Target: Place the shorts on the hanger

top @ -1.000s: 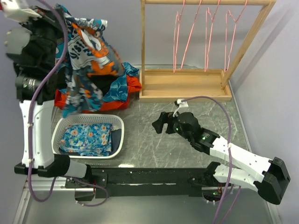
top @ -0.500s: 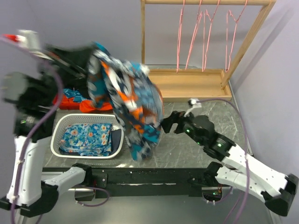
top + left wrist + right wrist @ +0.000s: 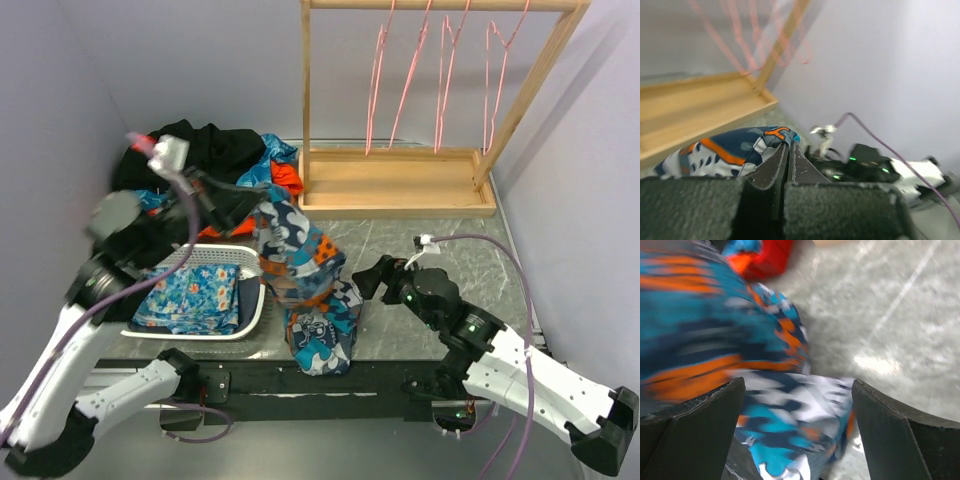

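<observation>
The shorts [image 3: 305, 290], printed in teal, orange, white and navy, hang in a long bunch from my left gripper [image 3: 258, 200], which is shut on their top edge. Their lower end lies on the table near the front rail. In the left wrist view the fingers [image 3: 788, 152] are pressed together on the cloth [image 3: 725, 150]. My right gripper [image 3: 362, 282] is open just right of the shorts. In its wrist view the cloth [image 3: 790, 410] lies between the spread fingers [image 3: 695, 425]. Pink wire hangers [image 3: 378, 80] hang on the rack's top bar, at the back.
A white basket [image 3: 252, 262] holding a blue flowered cloth [image 3: 190, 295] stands left of the shorts. Behind it is a pile of black, red and blue garments [image 3: 215, 150]. The wooden rack's base tray [image 3: 400, 185] sits at the back, with walls close on both sides.
My left arm swung the shorts down from the upper left to the table's middle, where they now trail onto the surface. My right gripper moved only slightly, to the right.
</observation>
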{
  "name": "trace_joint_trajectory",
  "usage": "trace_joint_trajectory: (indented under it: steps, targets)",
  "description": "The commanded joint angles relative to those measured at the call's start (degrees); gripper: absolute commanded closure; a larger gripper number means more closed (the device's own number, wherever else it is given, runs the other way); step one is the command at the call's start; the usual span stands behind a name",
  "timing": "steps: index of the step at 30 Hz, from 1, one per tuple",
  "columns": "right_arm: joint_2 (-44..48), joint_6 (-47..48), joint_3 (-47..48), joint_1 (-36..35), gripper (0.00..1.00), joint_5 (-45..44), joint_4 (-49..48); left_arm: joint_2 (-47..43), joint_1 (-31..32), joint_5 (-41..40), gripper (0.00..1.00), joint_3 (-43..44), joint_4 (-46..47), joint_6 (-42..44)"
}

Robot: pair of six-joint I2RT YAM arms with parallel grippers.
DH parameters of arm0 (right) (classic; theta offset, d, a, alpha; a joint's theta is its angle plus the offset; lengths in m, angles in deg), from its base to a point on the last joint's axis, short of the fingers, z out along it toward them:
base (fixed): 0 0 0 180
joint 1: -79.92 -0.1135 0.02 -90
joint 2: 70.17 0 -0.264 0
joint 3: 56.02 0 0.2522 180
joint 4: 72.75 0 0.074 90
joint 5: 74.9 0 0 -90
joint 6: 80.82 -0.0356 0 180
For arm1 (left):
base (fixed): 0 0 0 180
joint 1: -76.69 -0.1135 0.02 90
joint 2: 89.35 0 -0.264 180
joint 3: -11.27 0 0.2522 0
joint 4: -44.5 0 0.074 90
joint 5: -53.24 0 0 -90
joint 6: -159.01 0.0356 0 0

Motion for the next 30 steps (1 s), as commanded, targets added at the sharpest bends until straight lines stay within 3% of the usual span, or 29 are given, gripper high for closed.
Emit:
trace_joint_trajectory:
  steps: [1,4,8,12,14,15,18,21,24,27,30]
  targets:
    - [1.88,-2.64,0.97,-0.07,0.07,-4.53,0.35,-0.26,0.16,9.65,0.99,-0.24,3.04,0.26]
    - [6.97,-2.82,2.72,-0.07,0.06,-8.05,4.83,4.31,2.70,12.58,0.99,-5.34,7.34,-3.34]
    - [13.66,-2.20,6.32,-0.07,0.03,-10.95,10.19,13.43,14.11,2.05,0.99,-9.48,10.33,-1.78]
    - [17.62,-1.50,9.66,-0.07,0.01,-12.28,13.53,22.67,23.44,-1.14,0.96,-11.41,16.90,-3.96]
    - [17.37,-1.41,10.02,0.02,0.00,-12.54,14.07,27.49,26.07,-2.72,0.87,-12.03,19.03,-5.02]
    - [16.76,-1.50,9.76,-0.07,0.00,-13.07,14.42,29.00,26.87,-2.98,0.65,-11.77,19.56,-5.03]
    - [14.65,-1.59,8.71,-0.07,0.00,-13.07,13.72,33.32,29.43,-4.82,0.22,-8.79,17.46,-3.80]
    - [11.14,-1.41,7.92,-0.07,0.00,-12.90,12.32,32.80,29.69,-13.77,0.12,-6.76,9.30,-4.58]
    - [6.75,-1.24,7.13,0.02,0.00,-13.34,10.22,29.21,29.69,-27.21,0.09,-6.76,1.56,-7.12]
    - [0.44,-0.36,6.77,0.72,0.00,-11.76,6.53,26.30,27.60,-38.44,0.16,-7.55,-6.17,-10.72]
    - [-7.55,1.13,7.73,3.18,0.00,-5.71,1.79,24.81,20.40,-38.07,0.28,-8.60,-10.41,-13.63]
